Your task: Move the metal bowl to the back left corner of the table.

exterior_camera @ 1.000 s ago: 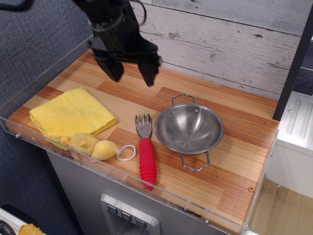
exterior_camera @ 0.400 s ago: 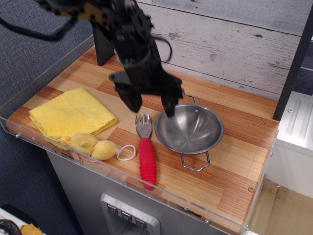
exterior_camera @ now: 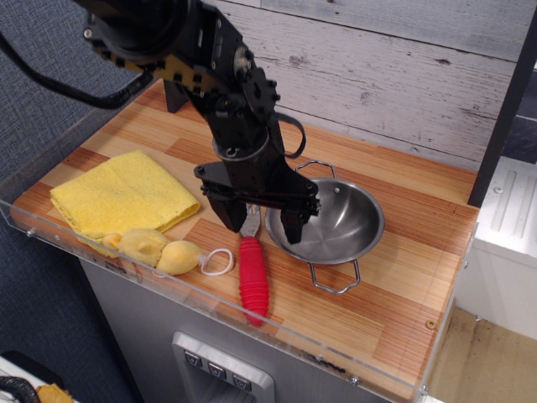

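Lower and nearer the front than it was a moment ago, the gripper now hangs with its black fingers spread apart across the left rim of the metal bowl: one finger dips inside the bowl against its left wall, while the other finger stands outside, over the tines of the red-handled fork. Whether the fingers touch the steel cannot be told. The bowl itself has not shifted; it sits right of the middle of the table, just beside the fork, with one wire handle pointing to the back and the other toward the front edge. Left of the bowl, past the fork, lie a folded yellow cloth and a pale yellow toy with a white loop, both near the clear acrylic rim at the front. Behind and to the left of the bowl the striped planks are bare up to the black post at the back left corner, where the rim runs along the left side and a grey plank wall closes the back. To the right of the bowl, bare wood reaches to the table's right edge.
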### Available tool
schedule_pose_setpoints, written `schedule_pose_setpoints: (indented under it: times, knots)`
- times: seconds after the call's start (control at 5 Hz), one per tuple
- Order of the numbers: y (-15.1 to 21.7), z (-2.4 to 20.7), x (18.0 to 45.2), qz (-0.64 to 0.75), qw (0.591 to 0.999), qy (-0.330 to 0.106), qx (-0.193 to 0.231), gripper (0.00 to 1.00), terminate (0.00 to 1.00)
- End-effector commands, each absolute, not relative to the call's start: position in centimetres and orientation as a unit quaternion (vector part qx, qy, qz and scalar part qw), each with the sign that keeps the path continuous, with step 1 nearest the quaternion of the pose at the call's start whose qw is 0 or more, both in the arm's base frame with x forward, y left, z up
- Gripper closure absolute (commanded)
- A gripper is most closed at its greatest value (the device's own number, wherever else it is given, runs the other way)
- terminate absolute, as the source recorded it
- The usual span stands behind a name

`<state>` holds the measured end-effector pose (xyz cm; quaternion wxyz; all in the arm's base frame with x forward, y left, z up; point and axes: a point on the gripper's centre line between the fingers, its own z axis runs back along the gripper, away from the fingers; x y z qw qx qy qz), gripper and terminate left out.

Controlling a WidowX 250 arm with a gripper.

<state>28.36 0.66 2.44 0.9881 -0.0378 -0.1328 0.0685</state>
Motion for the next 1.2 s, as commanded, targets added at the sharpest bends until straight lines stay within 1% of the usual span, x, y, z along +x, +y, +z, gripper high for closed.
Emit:
schedule_pose_setpoints:
  times: [0.0,0.2,0.6,0.8,1.0]
  knots:
    - [1.8,2.0,28.3,0.056,0.987,-0.153,0.005,1.0,0.0]
    - [2.6,3.1,28.0,0.067,0.983,-0.172,0.023,1.0,0.0]
    - [3.6,3.1,27.3,0.071,0.982,-0.174,0.027,1.0,0.0]
    - [3.7,3.4,27.5,0.058,0.982,-0.179,0.019,1.0,0.0]
    - [3.4,4.8,28.6,0.023,0.983,-0.182,0.001,1.0,0.0]
